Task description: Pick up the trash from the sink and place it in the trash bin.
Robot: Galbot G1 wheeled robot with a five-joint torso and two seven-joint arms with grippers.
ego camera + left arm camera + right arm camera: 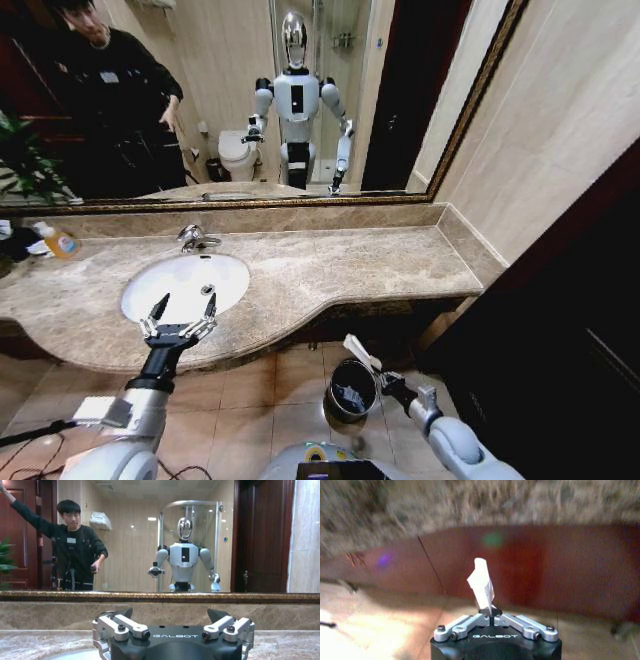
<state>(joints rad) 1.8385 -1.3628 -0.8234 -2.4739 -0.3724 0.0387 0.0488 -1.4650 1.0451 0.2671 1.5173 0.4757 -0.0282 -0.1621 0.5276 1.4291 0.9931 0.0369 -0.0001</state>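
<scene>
Sink (185,286) set in counter (350,265); trash bin (351,390) on floor below, to its right.

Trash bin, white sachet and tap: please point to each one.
trash bin (336,385), head view, on its dark rim.
white sachet (482,581), right wrist view, on its middle.
tap (193,238), head view, on its chrome body.

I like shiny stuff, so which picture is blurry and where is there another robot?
The right wrist view is smeared, sharp only near the right gripper pinching a white sachet; the head view bends straight edges; the mirror reflects the robot in the head and left wrist views.
</scene>
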